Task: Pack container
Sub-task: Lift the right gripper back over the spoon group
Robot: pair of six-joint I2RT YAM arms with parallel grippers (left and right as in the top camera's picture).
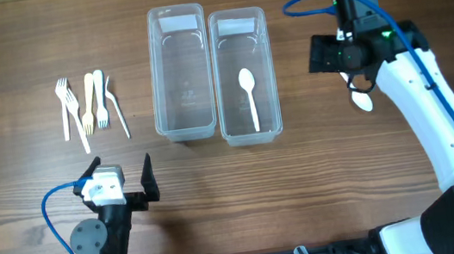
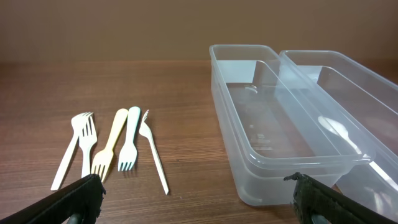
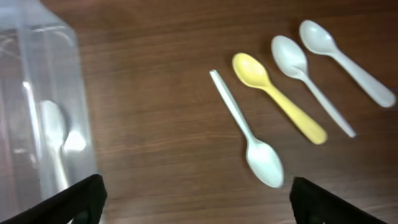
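The left gripper (image 2: 196, 183) gapes empty before the forks (image 2: 109, 146); the right gripper (image 3: 196, 186), also wide open, hangs above 4 loose spoons (image 3: 273, 102). 1 spoon (image 1: 248, 90) lies inside the right container (image 1: 219, 76) (just beside the left container (image 1: 155, 75)).

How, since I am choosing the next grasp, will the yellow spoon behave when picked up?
The yellow spoon looks like thin plastic, so it is probably light and fairly stiff. It lies flat on the wooden table, so a push would likely slide it, not roll it. Its smooth handle could slip.
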